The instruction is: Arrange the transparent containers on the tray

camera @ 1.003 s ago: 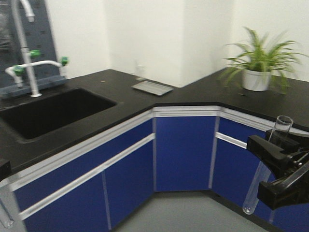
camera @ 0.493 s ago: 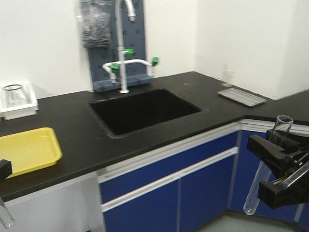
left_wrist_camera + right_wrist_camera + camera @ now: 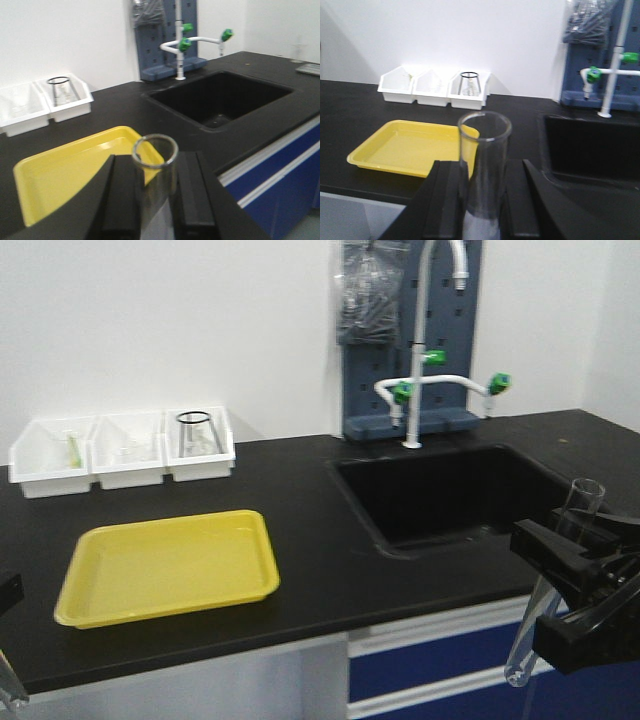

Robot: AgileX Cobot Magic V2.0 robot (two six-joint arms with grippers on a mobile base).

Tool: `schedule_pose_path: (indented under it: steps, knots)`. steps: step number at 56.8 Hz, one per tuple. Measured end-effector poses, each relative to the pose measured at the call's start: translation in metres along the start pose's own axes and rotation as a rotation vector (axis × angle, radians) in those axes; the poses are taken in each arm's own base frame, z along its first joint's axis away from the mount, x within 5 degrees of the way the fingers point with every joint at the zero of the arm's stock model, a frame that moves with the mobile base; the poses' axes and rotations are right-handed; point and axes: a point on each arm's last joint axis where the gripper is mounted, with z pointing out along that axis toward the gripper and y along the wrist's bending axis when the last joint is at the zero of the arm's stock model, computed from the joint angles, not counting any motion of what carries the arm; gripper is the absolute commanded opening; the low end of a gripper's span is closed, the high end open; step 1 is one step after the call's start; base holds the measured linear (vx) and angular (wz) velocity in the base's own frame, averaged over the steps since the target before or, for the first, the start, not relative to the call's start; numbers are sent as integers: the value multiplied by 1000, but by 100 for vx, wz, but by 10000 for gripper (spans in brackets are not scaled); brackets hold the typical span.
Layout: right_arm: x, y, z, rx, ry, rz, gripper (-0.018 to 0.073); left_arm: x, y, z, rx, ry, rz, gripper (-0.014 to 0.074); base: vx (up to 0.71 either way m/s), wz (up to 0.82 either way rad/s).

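A bright yellow tray lies on the black counter, left of the sink. In the front view my right gripper hangs at the right edge, off the counter's front, shut on a clear test tube that leans upright. The right wrist view shows that tube clamped in the right gripper, with the tray ahead to the left. My left gripper is shut on another clear tube, open rim up, with the tray just beyond it. Only that tube's bottom shows at the front view's lower left corner.
Three white bins stand against the wall behind the tray, with a black-ringed tripod stand in the right one. A deep black sink with a white faucet is to the right. Blue cabinet fronts run below the counter edge.
The whole view has swung left: plant and corner are gone, the sink has slid right, and the tray and bins have come fully into view. Both grippers still hold their tubes.
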Motion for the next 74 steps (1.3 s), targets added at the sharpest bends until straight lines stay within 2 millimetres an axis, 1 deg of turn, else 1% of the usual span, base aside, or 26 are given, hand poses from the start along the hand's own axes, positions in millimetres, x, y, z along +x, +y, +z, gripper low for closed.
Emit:
schedule_pose_path:
  steps: [31, 74]
  knots:
    - [0, 0, 0, 0, 0, 0, 19, 0, 0, 0, 0, 0, 0, 150, 28, 28]
    - [0, 0, 0, 0, 0, 0, 19, 0, 0, 0, 0, 0, 0, 150, 27, 9]
